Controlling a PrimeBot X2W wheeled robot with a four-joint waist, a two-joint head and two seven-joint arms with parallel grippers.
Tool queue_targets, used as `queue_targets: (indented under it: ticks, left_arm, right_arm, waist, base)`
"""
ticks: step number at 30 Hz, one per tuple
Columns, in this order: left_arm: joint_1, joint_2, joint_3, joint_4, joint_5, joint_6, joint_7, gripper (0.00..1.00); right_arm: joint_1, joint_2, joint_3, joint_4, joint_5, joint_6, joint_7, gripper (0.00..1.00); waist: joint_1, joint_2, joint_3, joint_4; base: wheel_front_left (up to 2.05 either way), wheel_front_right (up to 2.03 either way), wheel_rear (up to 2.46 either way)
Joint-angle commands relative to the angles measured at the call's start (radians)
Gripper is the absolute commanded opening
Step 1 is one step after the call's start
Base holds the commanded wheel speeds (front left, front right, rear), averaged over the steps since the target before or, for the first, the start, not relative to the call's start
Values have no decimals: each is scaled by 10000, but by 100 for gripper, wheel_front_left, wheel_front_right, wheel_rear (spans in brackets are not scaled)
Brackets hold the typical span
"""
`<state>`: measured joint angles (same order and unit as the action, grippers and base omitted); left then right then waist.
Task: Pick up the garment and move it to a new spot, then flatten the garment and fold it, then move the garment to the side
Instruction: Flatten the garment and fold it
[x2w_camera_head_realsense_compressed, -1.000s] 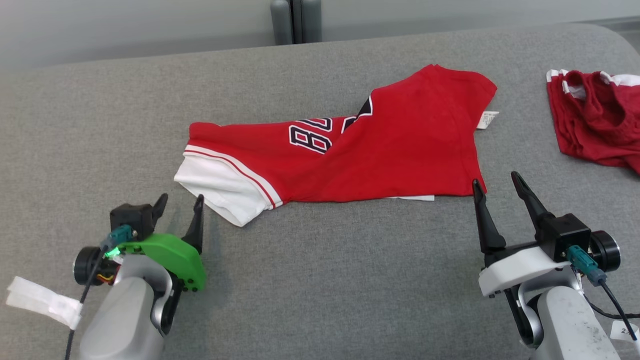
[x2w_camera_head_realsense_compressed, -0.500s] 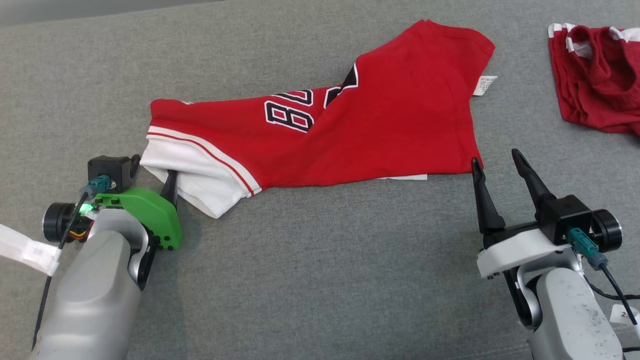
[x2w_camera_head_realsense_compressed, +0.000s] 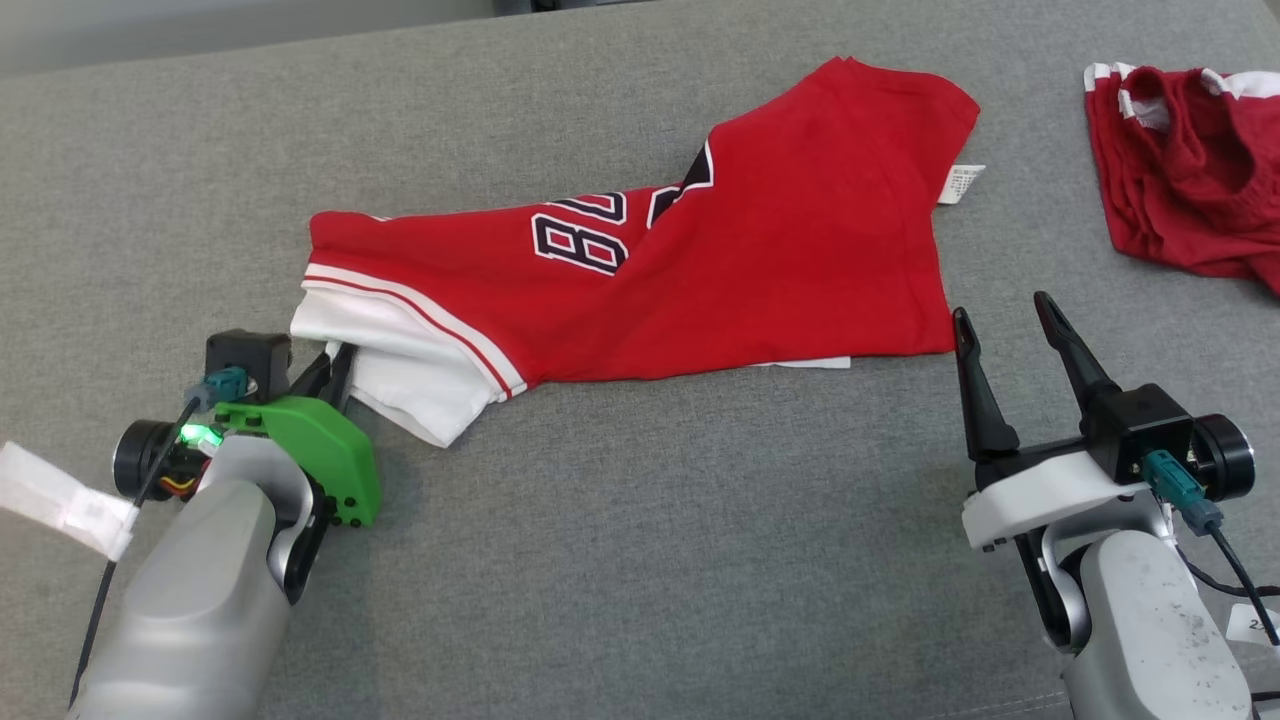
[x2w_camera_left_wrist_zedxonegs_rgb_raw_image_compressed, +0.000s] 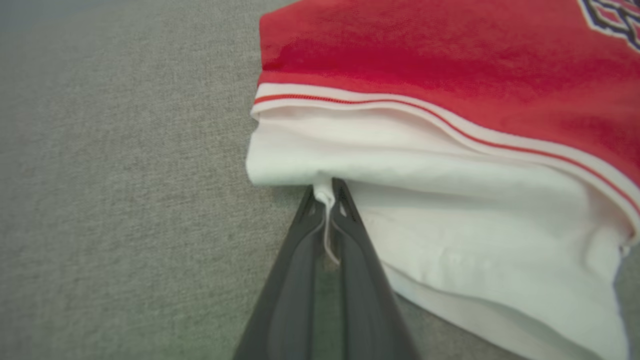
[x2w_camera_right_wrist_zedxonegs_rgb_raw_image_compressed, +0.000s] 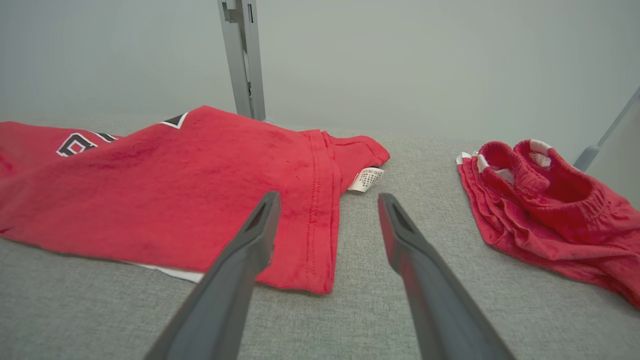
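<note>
Edge of the garment (x2w_camera_head_realsense_compressed: 780, 260) sits clenched in the left fingers (x2w_camera_left_wrist_zedxonegs_rgb_raw_image_compressed: 352, 250); right fingers (x2w_camera_right_wrist_zedxonegs_rgb_raw_image_compressed: 252, 240) stand released beside its red corner.

A red jersey (x2w_camera_head_realsense_compressed: 760, 270) with black-and-white numerals lies twisted, half-spread across the grey cushion (x2w_camera_head_realsense_compressed: 640, 570), its white sleeve toward the cushion's front edge.

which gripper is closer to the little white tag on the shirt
Right. The right gripper hangs open near the shirt's corner just below the tag; the left gripper is shut on the white sleeve at the shirt's opposite end.
</note>
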<state>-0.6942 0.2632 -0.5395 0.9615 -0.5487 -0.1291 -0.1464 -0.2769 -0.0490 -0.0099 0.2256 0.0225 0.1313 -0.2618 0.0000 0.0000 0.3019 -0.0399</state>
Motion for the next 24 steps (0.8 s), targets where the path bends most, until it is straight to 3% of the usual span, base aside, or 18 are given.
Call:
queue_targets:
  ticks: [1, 12, 24]
  left_arm:
    - [311, 139, -35, -35, -122, -28, -142, 0]
    - [1784, 451, 341, -2019, -1046, -12, -1119, 0]
    - [3892, 74, 1207, -5281, -783, 744, -1185, 0]
  right_arm:
    - [54, -32, -73, 39, -90, -12, -44, 100]
    - [157, -30, -1167, 1115, -678, -12, 134, 100]
    - [-1024, -33, -1485, 3341, -784, -12, 848, 100]
  waist:
    - [0, 0, -157, 118]
    - [0, 0, -726, 672]
    - [0, 0, -900, 1060]
  base:
    - [0, 0, 0]
    - [0, 0, 0]
    - [0, 0, 0]
